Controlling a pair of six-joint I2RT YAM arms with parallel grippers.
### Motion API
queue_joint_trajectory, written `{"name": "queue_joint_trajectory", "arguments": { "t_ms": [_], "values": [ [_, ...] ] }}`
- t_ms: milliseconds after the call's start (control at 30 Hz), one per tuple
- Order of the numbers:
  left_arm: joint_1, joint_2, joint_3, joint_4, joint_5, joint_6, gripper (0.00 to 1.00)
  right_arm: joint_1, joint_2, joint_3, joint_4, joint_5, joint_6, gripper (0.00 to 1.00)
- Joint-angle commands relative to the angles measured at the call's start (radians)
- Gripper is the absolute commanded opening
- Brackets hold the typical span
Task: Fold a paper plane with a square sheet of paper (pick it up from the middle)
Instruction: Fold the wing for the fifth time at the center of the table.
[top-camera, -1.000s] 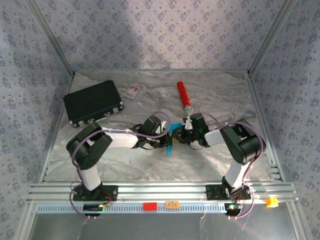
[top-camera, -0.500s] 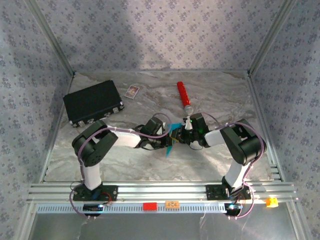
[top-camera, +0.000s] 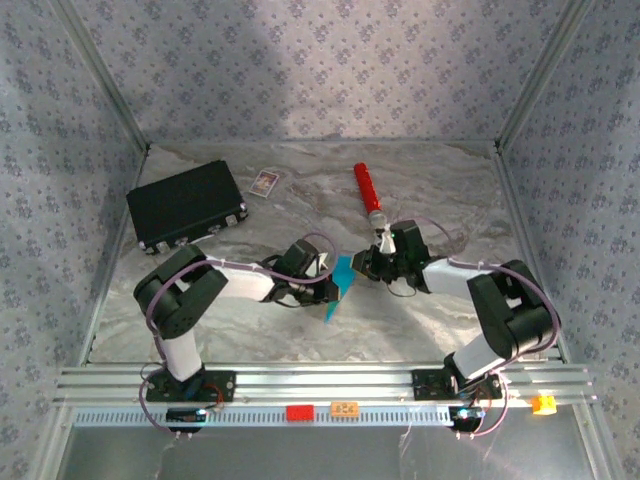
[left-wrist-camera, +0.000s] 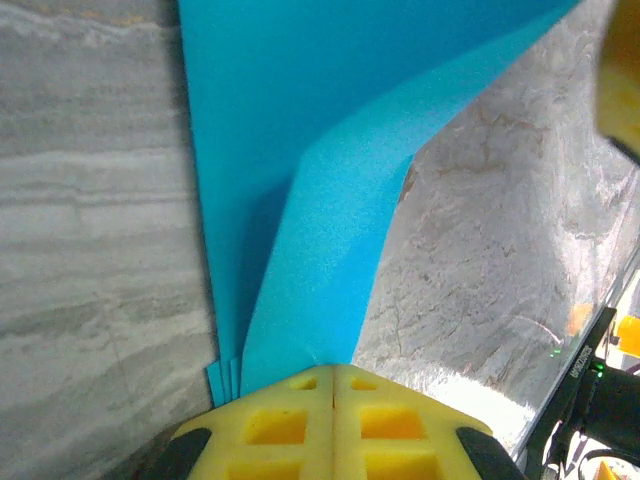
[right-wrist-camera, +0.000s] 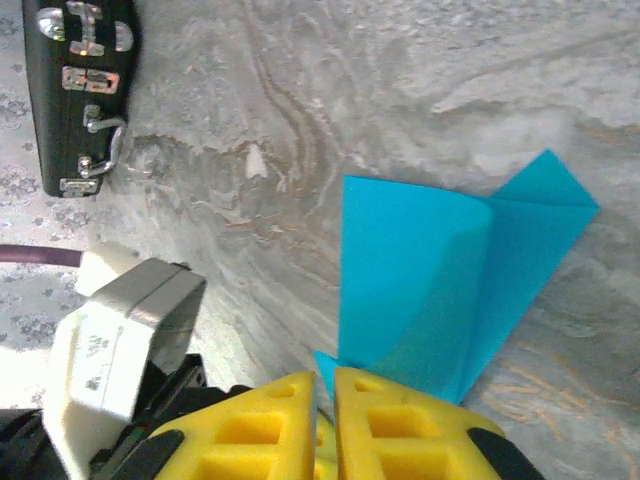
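Note:
The square sheet of paper (top-camera: 339, 284) is cyan-blue and folded into a slim pointed paper plane shape, held on edge above the table's middle. My left gripper (top-camera: 327, 289) is shut on its layered lower edge; in the left wrist view the paper (left-wrist-camera: 300, 150) fans up from the pressed yellow jaws of that gripper (left-wrist-camera: 334, 368). My right gripper (top-camera: 363, 266) is just clear of the paper on the right. In the right wrist view this gripper (right-wrist-camera: 325, 376) has its jaws a sliver apart, with nothing between the tips.
A black case (top-camera: 185, 205) lies at the back left and also appears in the right wrist view (right-wrist-camera: 80, 90). A small white card (top-camera: 264, 181) and a red cylinder (top-camera: 367, 192) lie behind the grippers. An aluminium rail (top-camera: 320, 385) runs along the near edge.
The right arm's elbow has swung out to the right and the arm has stretched. The paper has tilted, its point now slightly lower and further left. Only the left gripper stays on the paper; the right has lifted off it.

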Motion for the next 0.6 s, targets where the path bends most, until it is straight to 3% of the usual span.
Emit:
{"name": "queue_joint_trajectory", "arguments": {
  "t_ms": [0, 333, 567],
  "values": [
    [0.001, 0.014, -0.033, -0.131, -0.006, 0.031, 0.00, 0.032, -0.012, 0.032, -0.090, 0.001, -0.081, 0.14],
    [0.002, 0.007, -0.043, -0.116, -0.019, 0.013, 0.00, 0.143, 0.073, 0.061, -0.104, 0.020, -0.122, 0.12],
    [0.002, 0.004, -0.052, -0.111, -0.023, 0.007, 0.00, 0.099, 0.163, 0.071, -0.116, 0.074, -0.139, 0.13]
  ]
}}
